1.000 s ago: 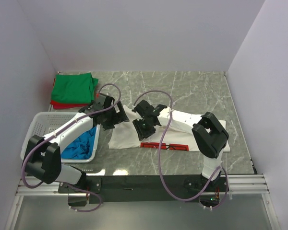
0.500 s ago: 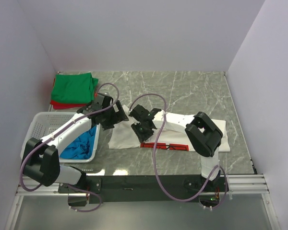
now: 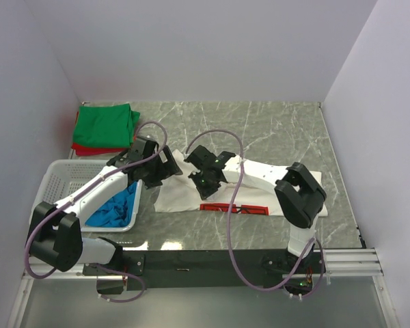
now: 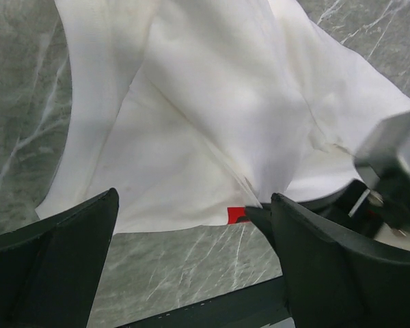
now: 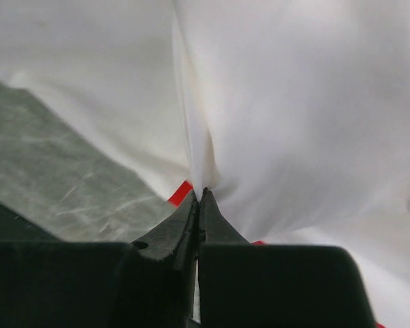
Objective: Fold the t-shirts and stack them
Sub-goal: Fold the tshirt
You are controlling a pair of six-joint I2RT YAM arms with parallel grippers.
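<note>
White shirt [image 3: 178,195], spread mid-counter [image 3: 273,130], is seen pinched at a fold by the closed right end effector [image 5: 200,198]. The left end effector [image 4: 193,198] is held open above it. Its red print [image 3: 236,208] cannot be read.

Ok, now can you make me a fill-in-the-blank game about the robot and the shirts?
1. The right gripper pinches the white t-shirt, while the left gripper has its jaws ____.
2. The blue t-shirt lies inside the ____.
3. The green t-shirt lies ____ the red t-shirt.

Missing words: open; basket; on top of.
</note>
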